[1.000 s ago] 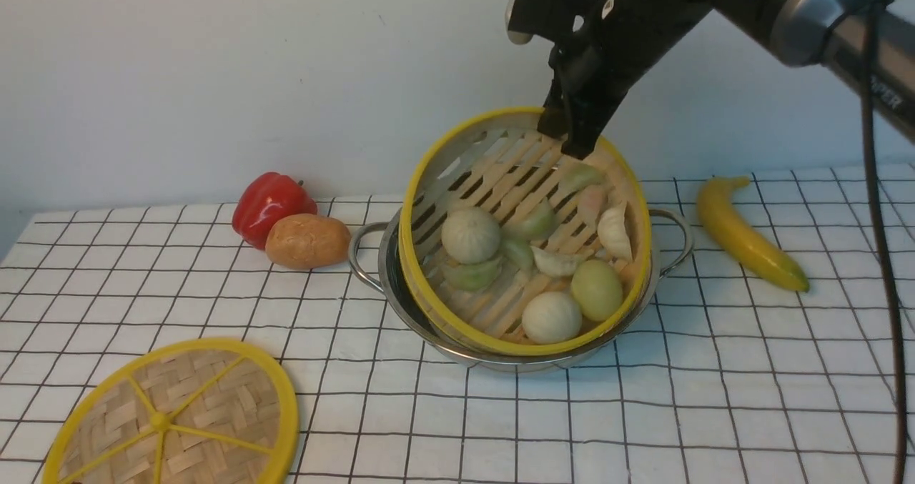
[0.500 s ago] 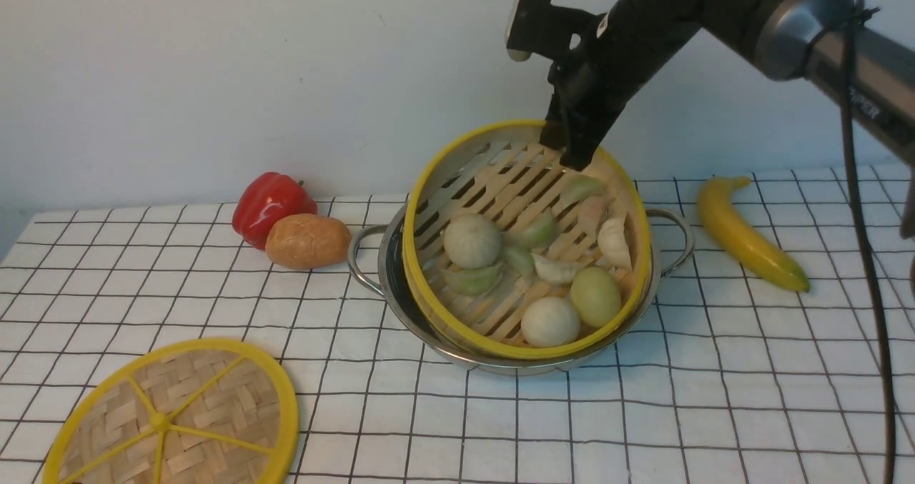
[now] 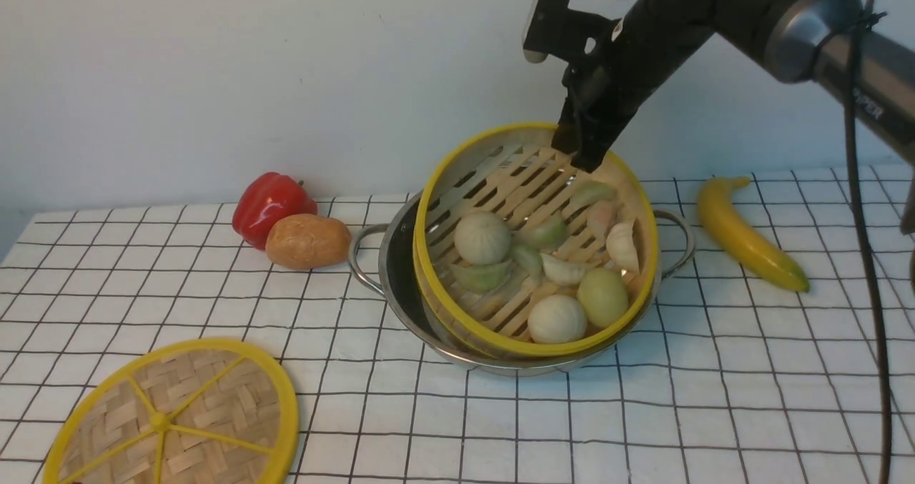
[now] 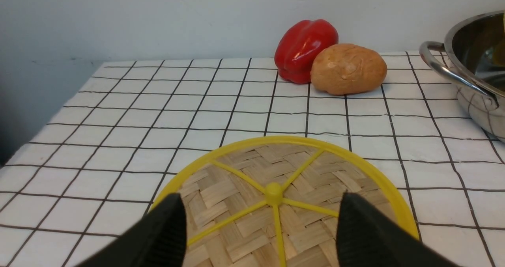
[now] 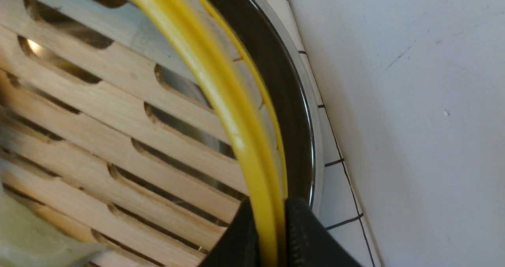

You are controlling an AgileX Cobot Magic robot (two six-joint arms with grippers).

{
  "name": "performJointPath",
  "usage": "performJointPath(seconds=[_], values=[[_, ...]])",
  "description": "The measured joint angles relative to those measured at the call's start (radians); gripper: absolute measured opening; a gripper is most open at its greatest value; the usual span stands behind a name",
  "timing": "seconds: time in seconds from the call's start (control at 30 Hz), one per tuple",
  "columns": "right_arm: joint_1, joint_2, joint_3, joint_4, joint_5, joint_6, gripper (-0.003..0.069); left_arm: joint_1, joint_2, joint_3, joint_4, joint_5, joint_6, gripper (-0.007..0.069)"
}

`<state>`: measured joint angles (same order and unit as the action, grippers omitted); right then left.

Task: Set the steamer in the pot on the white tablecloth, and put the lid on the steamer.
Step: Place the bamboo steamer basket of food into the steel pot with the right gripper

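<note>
Gripping steamer (image 3: 423, 269), arm (image 3: 851, 76) reading "PER"

The right arm (image 3: 779, 26) is black near the pot (image 3: 400, 291), and it has one wide silver ring (image 3: 813, 32). Farther from the pot, its tube is dark grey-brown and carries pale letters, of which I can read "PER". One black cable (image 3: 868, 255) is tied there with a thin black tie (image 3: 873, 18). The fingertips (image 4: 169, 227) of the left gripper (image 4: 260, 229) are black.

The gripper (image 4: 260, 227) stands wide open over the lid (image 4: 252, 229) there on the cloth (image 4: 252, 119). Beyond, a red pepper (image 4: 305, 50) sits beside a potato (image 4: 348, 69), near the pot (image 4: 481, 107).
</note>
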<state>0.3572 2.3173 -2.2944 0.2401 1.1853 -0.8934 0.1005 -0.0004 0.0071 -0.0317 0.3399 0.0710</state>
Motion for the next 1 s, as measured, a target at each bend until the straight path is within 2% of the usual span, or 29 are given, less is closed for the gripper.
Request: performJointPath(seconds=[1.0], values=[[0.000, 0.047, -0.001, 0.008, -0.020, -0.012, 0.0077, 0.000, 0.000, 0.000, 0.000, 0.000, 0.000, 0.0474]])
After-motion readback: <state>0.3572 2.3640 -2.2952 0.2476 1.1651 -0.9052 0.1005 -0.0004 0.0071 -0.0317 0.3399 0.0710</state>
